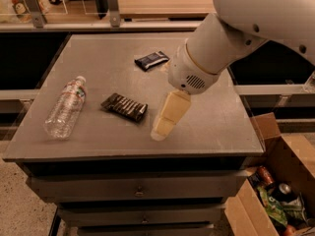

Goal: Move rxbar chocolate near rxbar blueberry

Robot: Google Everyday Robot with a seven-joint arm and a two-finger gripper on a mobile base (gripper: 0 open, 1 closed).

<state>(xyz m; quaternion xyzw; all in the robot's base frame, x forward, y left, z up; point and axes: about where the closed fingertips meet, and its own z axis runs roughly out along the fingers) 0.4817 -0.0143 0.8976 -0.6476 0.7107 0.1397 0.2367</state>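
The rxbar chocolate point(124, 106), a long dark brown wrapper with pale stripes, lies flat on the grey table point(216, 127) left of centre. The rxbar blueberry point(151, 60), a smaller navy wrapper with a white label, lies farther back near the middle. My gripper point(162, 127) hangs cream-coloured from the big white arm. It points down at the table just right of the chocolate bar, a short gap away, and holds nothing that I can see.
A clear plastic water bottle point(65, 107) lies on its side at the table's left. An open cardboard box point(288, 154) with cans and packets stands on the floor at the right. Drawers sit below the table's front edge. Railings run behind the table.
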